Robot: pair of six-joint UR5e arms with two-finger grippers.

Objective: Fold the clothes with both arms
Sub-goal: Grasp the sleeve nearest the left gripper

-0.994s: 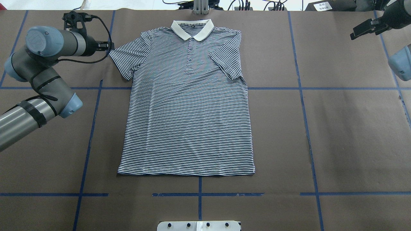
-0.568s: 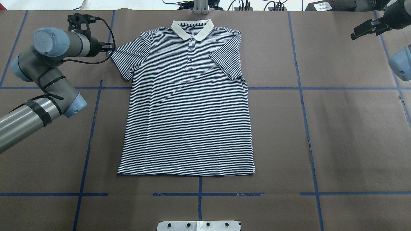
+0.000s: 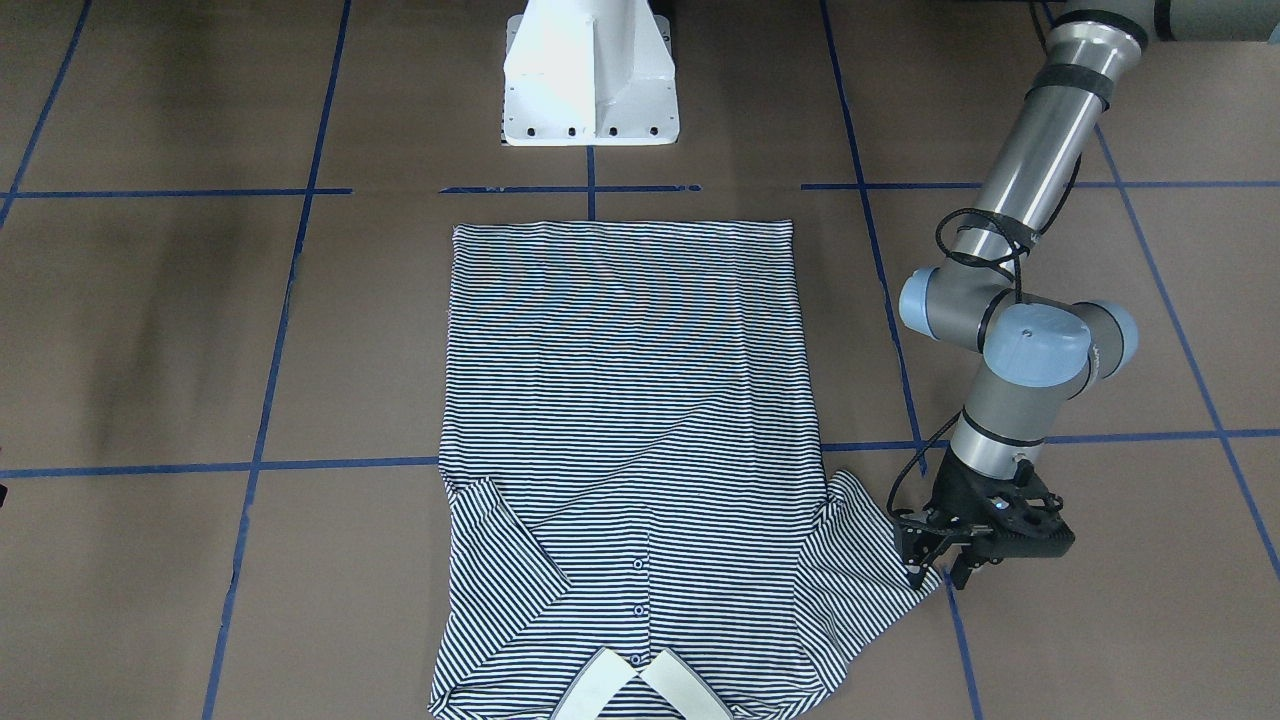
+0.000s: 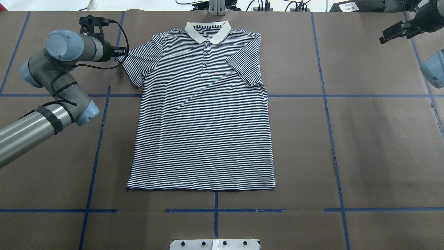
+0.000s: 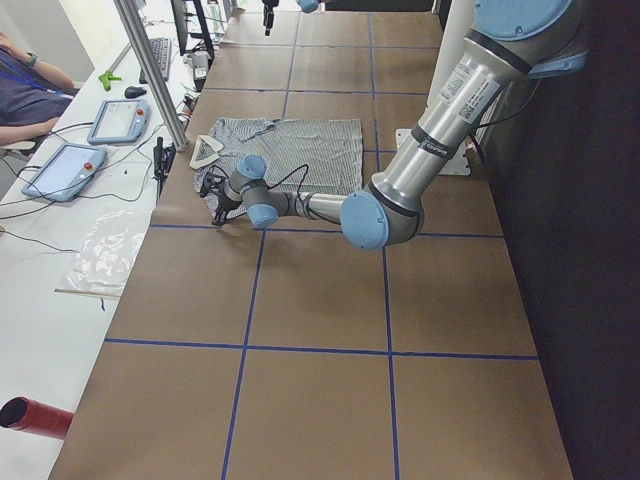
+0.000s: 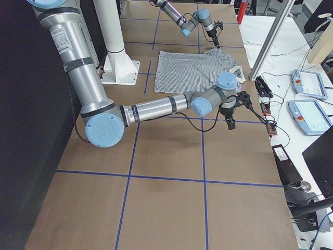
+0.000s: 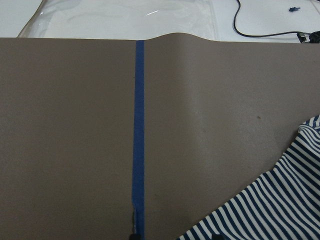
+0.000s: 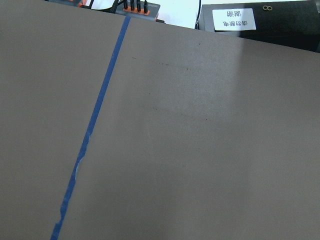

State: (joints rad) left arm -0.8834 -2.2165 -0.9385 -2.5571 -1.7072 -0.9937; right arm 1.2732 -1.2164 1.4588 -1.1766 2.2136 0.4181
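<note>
**Striped polo flat on the bench, left hand at its sleeve tip**

The brown-papered bench, marked off in blue tape, carried the polo shirt at its centre. Seen from overhead, the shirt lay face up, with its hem toward 6 o'clock. The sleeve at 2 o'clock was folded in over the chest, and the one at 10 o'clock was spread outward.

The left arm reached in from 8 o'clock. The right arm was held off at 2 o'clock, well apart from the shirt.

The left hand was at the tip of the spread sleeve with its fingers about half open. I could not tell whether they touched the cloth. The right hand hung over bare bench, and I could not tell how wide it stood.

The cream collar pointed to 12 o'clock.
</note>
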